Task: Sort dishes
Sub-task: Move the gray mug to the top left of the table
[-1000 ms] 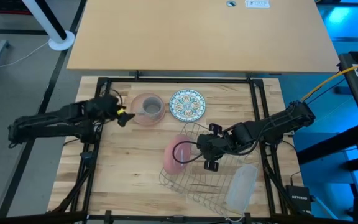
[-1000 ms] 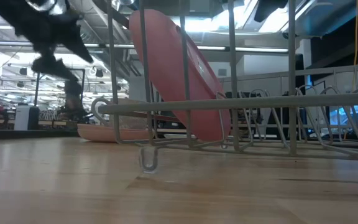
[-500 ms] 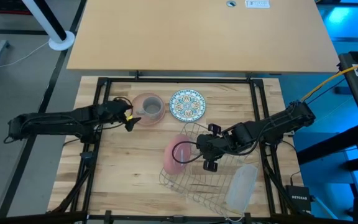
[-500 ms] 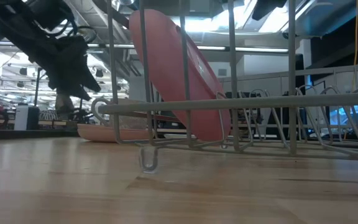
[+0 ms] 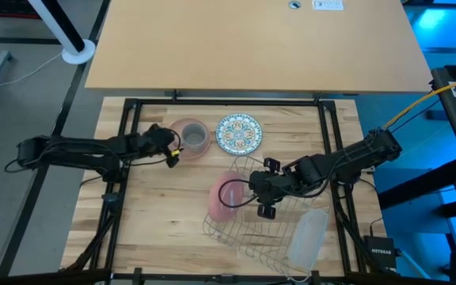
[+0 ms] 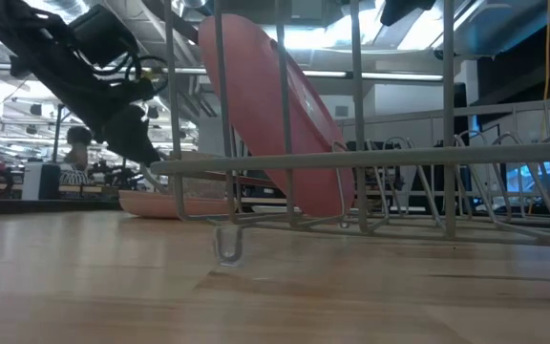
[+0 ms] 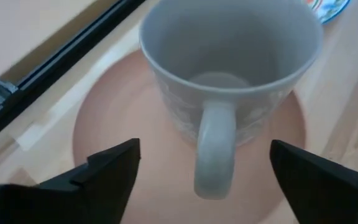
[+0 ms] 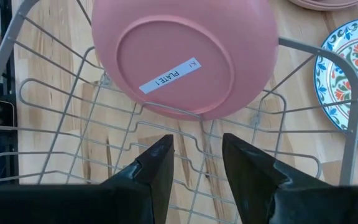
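Observation:
A small grey mug [image 7: 229, 62] stands upright on a salmon-pink plate [image 7: 129, 124] at the table's far left [image 5: 179, 129], its handle [image 7: 213, 149] turned toward my left gripper. My left gripper [image 7: 204, 149] [image 5: 174, 150] is open, slanting down, one finger on each side of the handle and apart from it. A second pink plate [image 8: 185, 56] stands on edge in the wire rack [image 8: 61, 124], its labelled underside facing my right gripper. My right gripper [image 8: 197, 155] [image 5: 252, 190] hovers open above the rack wires. The patterned plate [image 5: 238, 132] lies flat beside the mug's plate.
The wire rack [image 5: 252, 229] fills the table's near middle and right. A translucent plastic tray [image 5: 307, 236] lies at its right near corner. A black frame [image 5: 125, 119] borders the table. Bare wood lies near left of the rack.
My left gripper has dropped and gone toward the mug, rolling about its own line as it went. It now stands low at the mug's handle. The dishes and my right arm have kept still.

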You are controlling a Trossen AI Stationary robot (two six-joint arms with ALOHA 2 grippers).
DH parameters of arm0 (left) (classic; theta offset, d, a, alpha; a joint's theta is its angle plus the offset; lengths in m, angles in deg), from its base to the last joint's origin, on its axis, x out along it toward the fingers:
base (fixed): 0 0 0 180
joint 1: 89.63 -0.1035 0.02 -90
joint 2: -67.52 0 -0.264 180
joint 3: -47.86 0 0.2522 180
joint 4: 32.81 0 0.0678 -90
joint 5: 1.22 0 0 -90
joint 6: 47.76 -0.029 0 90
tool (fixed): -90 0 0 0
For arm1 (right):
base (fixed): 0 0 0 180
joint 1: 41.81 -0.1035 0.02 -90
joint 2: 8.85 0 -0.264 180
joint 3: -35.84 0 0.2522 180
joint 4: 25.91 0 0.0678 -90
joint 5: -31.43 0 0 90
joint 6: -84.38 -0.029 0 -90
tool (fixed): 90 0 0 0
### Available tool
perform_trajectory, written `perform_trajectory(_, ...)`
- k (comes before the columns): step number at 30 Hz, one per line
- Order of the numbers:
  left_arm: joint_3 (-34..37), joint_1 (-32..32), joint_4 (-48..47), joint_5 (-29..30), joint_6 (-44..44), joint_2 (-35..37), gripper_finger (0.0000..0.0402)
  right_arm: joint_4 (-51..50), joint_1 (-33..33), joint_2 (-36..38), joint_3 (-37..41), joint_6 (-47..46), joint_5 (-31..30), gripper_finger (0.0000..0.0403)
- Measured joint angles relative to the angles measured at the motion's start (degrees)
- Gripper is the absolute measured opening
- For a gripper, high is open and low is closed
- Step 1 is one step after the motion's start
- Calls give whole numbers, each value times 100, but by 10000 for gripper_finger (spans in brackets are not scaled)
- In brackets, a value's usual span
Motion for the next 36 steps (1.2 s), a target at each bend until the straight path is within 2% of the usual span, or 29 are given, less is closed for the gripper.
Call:
perform_trajectory(6, -2, -4, 45, 228, -78, -182, 276, -2, 0, 0, 0, 0, 0, 143)
perform_trajectory(11, -2, -4, 48, 381, -65, -340, 239, -4, 0, -2, 0, 0, 0, 143)
perform_trajectory(15, -4, -11, 103, 379, 222, -457, 228, -4, 0, -2, 0, 1, 0, 143)
perform_trajectory(21, -7, -92, 447, 391, 247, -523, 227, -4, 0, -2, 2, 2, 0, 143)
perform_trajectory(24, -7, -157, 555, 391, 249, -523, 214, -4, 0, -2, 4, 1, 0, 143)
perform_trajectory(28, -7, -236, 618, 402, 263, -523, 165, -4, 0, -2, 4, 2, 0, 143)
perform_trajectory(34, -7, -262, 617, 412, 261, -523, 50, -4, 0, -2, 4, 2, 0, 143)
perform_trajectory(36, -7, -262, 615, 427, 235, -523, 44, -4, -2, -2, 4, 2, -43, 143)
